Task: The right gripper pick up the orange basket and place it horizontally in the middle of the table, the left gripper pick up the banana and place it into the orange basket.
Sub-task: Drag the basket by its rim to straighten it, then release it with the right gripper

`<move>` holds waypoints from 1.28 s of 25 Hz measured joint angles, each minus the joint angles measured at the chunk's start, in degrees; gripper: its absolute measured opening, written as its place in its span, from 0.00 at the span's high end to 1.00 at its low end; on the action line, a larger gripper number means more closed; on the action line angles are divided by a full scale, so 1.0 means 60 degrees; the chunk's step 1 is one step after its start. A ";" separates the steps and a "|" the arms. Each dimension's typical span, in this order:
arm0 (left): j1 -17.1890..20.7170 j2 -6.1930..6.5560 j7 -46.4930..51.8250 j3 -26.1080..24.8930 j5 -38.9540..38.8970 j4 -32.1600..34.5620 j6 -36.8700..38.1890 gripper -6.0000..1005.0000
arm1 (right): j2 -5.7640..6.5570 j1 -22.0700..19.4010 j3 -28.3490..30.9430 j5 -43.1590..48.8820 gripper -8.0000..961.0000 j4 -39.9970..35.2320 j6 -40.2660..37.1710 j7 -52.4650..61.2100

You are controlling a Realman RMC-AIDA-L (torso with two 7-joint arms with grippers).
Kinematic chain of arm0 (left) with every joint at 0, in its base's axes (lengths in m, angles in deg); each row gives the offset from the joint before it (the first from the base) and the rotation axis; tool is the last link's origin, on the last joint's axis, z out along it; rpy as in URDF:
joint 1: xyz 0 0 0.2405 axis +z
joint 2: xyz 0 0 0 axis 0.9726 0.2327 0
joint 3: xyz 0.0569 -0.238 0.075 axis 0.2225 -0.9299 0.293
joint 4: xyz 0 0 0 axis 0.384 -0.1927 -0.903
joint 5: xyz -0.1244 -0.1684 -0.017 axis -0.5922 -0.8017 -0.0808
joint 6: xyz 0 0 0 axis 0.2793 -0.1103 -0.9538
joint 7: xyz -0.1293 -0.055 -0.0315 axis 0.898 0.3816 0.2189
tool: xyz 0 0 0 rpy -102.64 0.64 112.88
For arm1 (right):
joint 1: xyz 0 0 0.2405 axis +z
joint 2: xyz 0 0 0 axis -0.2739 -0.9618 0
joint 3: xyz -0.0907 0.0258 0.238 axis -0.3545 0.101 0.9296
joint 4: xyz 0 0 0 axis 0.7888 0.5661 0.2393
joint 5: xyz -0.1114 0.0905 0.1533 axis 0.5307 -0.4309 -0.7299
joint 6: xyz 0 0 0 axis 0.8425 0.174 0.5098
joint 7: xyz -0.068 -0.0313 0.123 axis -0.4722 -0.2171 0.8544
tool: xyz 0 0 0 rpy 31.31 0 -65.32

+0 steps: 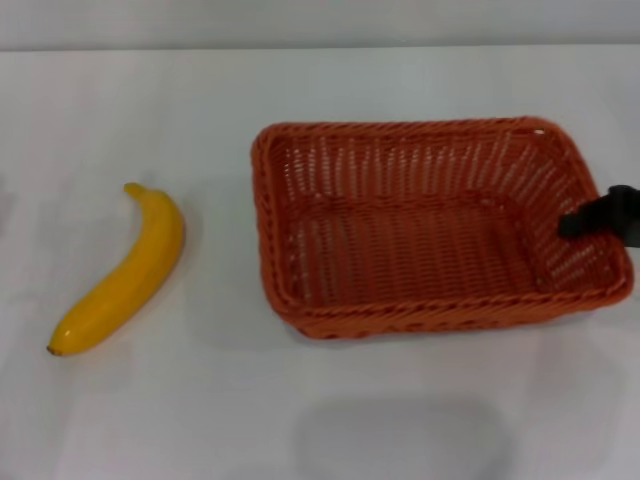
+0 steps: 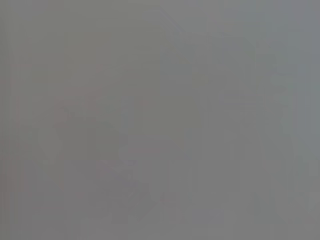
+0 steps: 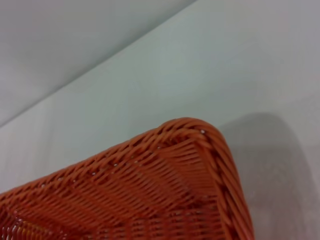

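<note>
The orange basket (image 1: pixel 420 235) lies on the white table (image 1: pixel 320 420) right of centre, long side across the view, with nothing in it. Its braided corner (image 3: pixel 195 137) fills the lower part of the right wrist view. At the basket's right wall, the black right gripper (image 1: pixel 592 220) reaches in from the right edge of the head view, its tip over the rim. The yellow banana (image 1: pixel 125 275) lies on the table to the left, apart from the basket, dark tip toward the front. The left gripper is out of view, and the left wrist view is plain grey.
The table's far edge (image 1: pixel 320 47) runs across the top of the head view, with a grey wall behind it. A soft shadow (image 1: pixel 400 435) falls on the tabletop in front of the basket.
</note>
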 joint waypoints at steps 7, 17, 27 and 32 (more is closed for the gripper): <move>0.0031 -0.0027 0.0108 0.0001 -0.0033 -0.0033 0.0023 0.11 | 0.0099 0.0081 -0.0147 -0.0428 0.86 0.0076 -0.0233 -0.0477; -0.0001 -0.0045 0.0118 0.0001 0.0009 0.0060 0.0032 0.11 | 0.0387 0.0289 -0.0113 -0.0385 0.65 0.0533 -0.0603 -0.0939; -0.0160 -0.0046 0.0118 0.0001 0.0009 0.0080 0.0033 0.12 | 0.0579 0.0708 0.0171 -0.0272 0.39 0.0565 -0.2226 -0.1071; -0.0304 -0.0046 0.0140 0.0000 0.0028 0.0082 0.0032 0.12 | 0.0505 0.0725 -0.0007 -0.0162 0.17 0.0562 -0.2656 -0.1131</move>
